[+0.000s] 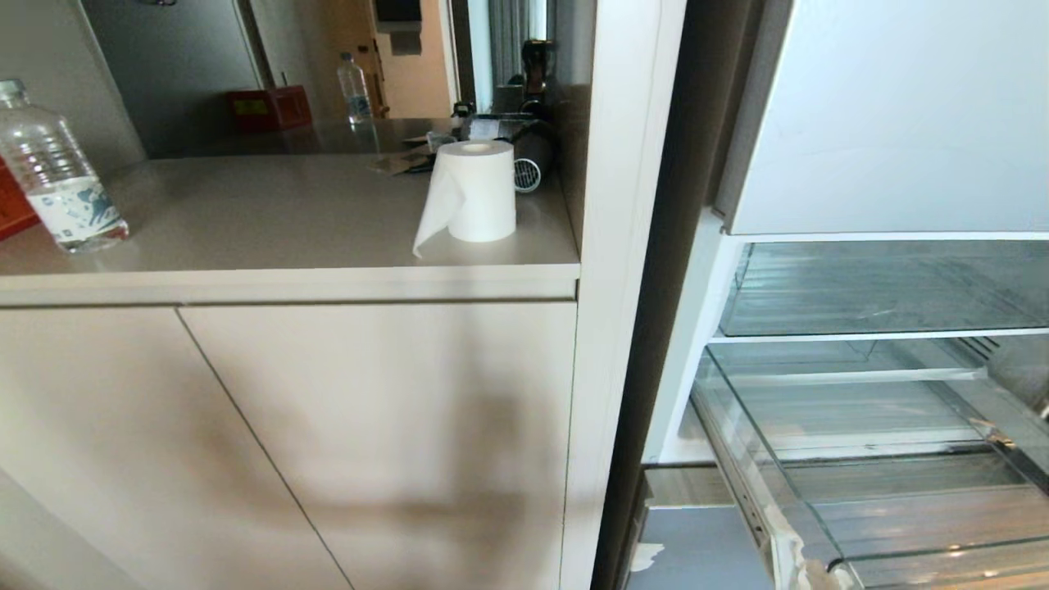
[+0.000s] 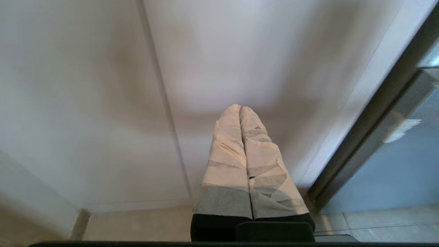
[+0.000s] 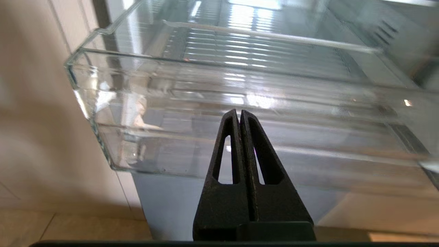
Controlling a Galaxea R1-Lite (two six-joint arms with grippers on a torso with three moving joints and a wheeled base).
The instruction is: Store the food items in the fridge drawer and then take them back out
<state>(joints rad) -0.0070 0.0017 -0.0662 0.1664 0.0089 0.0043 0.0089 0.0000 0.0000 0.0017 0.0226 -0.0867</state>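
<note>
Wide transparent ribbed-bottom fridge drawer (image 3: 240, 85), pulled out, nothing inside. Black right gripper (image 3: 239, 115) pressed together before its front wall; tape-wrapped left gripper (image 2: 239, 109) likewise closed.

Beige cabinets (image 1: 328, 426), perhaps tiled floor (image 2: 377, 223)

Daylit, glare on drawer (image 3: 240, 85); wrist views seemingly soft.

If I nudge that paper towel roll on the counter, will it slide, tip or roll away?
The paper towel roll stands upright on its flat end on the counter, so it probably won't roll unless knocked over. It looks light, so a low push would likely slide it and a high one tip it. Its loose hanging sheet may drag or unwind.
</note>
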